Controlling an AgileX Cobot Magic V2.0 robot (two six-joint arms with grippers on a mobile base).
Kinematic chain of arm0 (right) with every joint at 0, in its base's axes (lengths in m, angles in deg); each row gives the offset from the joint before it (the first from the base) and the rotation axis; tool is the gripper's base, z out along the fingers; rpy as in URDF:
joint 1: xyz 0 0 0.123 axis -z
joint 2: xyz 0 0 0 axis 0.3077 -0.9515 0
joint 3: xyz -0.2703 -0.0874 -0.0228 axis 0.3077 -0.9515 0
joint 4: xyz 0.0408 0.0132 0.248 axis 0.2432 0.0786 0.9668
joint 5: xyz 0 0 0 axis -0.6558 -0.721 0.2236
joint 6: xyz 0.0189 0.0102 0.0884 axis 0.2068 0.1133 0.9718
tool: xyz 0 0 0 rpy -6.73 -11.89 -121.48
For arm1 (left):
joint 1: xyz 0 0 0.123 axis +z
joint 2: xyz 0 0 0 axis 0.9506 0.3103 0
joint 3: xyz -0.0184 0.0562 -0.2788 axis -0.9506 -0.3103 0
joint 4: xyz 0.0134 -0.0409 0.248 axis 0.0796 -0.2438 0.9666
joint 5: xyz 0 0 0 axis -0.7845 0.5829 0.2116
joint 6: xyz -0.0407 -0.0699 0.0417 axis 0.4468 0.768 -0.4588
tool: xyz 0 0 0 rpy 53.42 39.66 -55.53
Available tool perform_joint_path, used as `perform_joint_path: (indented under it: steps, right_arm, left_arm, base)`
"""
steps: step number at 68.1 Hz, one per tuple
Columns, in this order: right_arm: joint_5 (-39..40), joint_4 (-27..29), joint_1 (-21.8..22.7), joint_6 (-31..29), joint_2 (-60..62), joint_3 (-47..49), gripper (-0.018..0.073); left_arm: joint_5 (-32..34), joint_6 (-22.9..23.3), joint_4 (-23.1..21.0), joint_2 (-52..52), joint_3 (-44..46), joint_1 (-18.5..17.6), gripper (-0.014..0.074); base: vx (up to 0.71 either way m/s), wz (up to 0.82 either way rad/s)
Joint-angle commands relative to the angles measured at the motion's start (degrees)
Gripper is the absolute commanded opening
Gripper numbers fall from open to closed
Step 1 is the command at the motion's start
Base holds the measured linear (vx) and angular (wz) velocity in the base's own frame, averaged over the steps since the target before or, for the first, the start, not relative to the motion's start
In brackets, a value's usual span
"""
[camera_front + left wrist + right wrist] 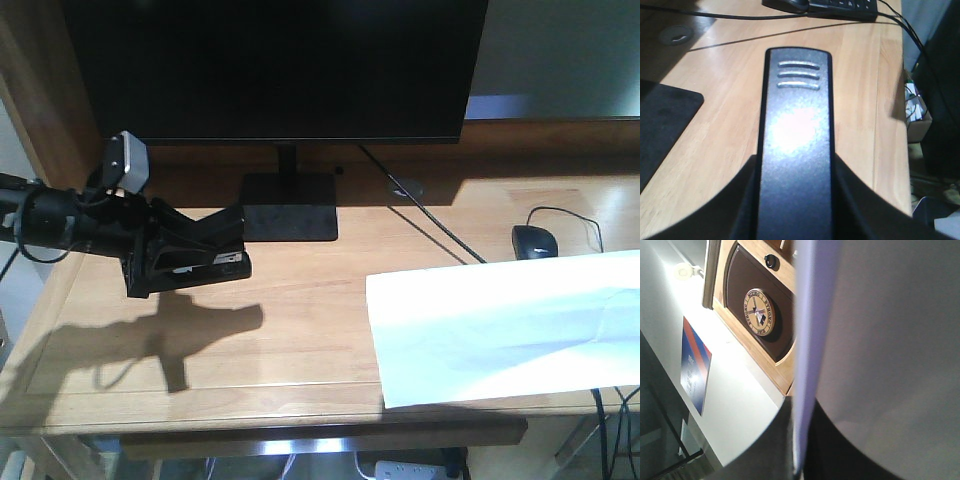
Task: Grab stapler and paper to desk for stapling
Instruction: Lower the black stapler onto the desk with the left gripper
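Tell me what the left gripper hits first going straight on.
Beyond the left gripper's small black stapler, bare light-wood desk runs to the black computer mouse; likely that first, though height is unclear.

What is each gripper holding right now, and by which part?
Left gripper: the stapler, by its sides, away from the ridged tip. Right gripper: the paper, pinched near one edge.

i see a thin white paper sheet (806, 340) edge-on, pinched between my dark fingers (755, 456); a brown wood-framed medallion plaque (742, 287) sits up-left of them.
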State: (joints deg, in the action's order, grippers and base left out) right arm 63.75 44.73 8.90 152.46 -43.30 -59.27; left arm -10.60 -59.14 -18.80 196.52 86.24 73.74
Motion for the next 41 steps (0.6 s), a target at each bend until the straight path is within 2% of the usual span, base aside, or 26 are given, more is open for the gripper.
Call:
perform_joint_path:
  steps: [1, 9, 23, 41]
  right_arm:
    - [8.1, 0.7, 0.1, -0.7, -0.1, -1.3, -0.0001]
    - [8.1, 0.7, 0.1, -0.7, -0.1, -1.3, -0.0001]
    - [8.1, 0.7, 0.1, -0.7, -0.1, -1.3, -0.0001]
    - [8.1, 0.7, 0.1, -0.7, -0.1, -1.3, -0.0001]
  left_arm:
    - [-3.9, -1.9, -4.9, 0.1, 3.3, -0.1, -0.0006]
    - [-4.0, -3.7, -5.0, 4.1, 5.3, -0.1, -0.0006]
    - [-4.1, -3.7, -3.4, 9.6, 7.6, -0.1, -0.0006]
    - [-2.4, -5.2, -3.5, 13.8, 7.7, -0.1, 0.001]
  base:
    - [0.0, 0.0]
    - [0.0, 0.0]
    - [0.0, 0.0]
    - [0.0, 0.0]
